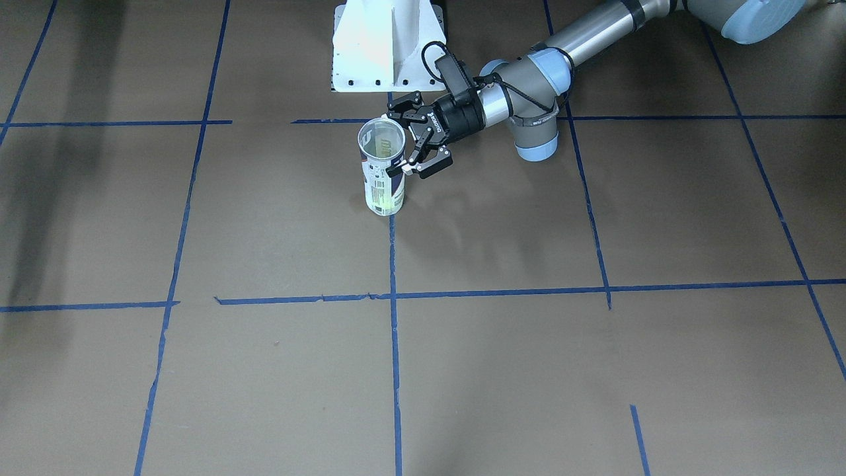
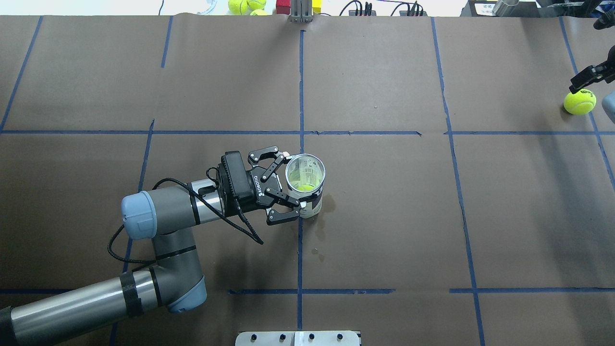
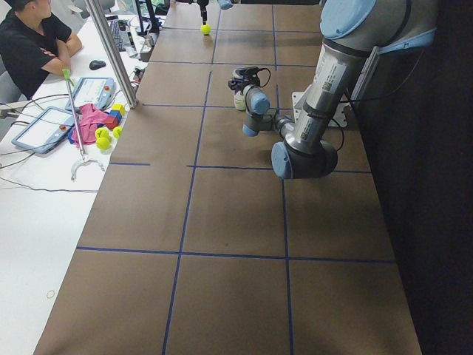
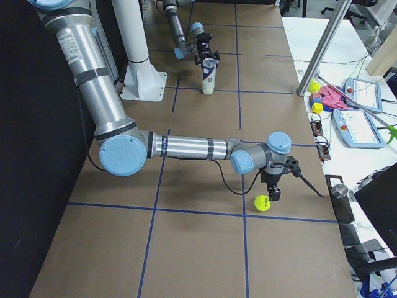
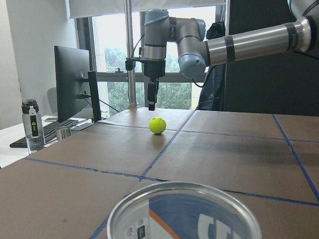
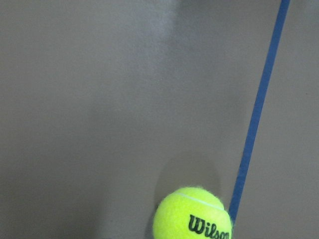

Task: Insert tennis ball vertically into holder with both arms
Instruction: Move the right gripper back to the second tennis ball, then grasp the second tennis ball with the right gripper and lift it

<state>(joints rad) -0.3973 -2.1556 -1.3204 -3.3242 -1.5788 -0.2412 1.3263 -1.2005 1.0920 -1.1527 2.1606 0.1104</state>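
Note:
The holder [image 1: 383, 188] stands upright near the table's middle, mouth up, and a yellow-green ball [image 2: 305, 187] shows inside it. My left gripper [image 2: 289, 184] is open and level, its fingers reaching around the holder's rim side; I cannot tell whether they touch it. The holder's rim [image 5: 184, 209] fills the bottom of the left wrist view. A tennis ball [image 2: 580, 102] with Wilson lettering lies on the table at the far right. My right gripper [image 5: 151, 102] points down just above that ball [image 5: 157, 125]; I cannot tell whether it is open or shut. The ball [image 6: 193, 214] sits at the bottom of the right wrist view.
The white pedestal base [image 1: 386, 46] stands right behind the holder. A metal post [image 4: 322, 49] rises at the table's far edge. Spare balls [image 2: 242, 6], blocks and tablets lie on the side bench, where an operator [image 3: 29, 44] sits.

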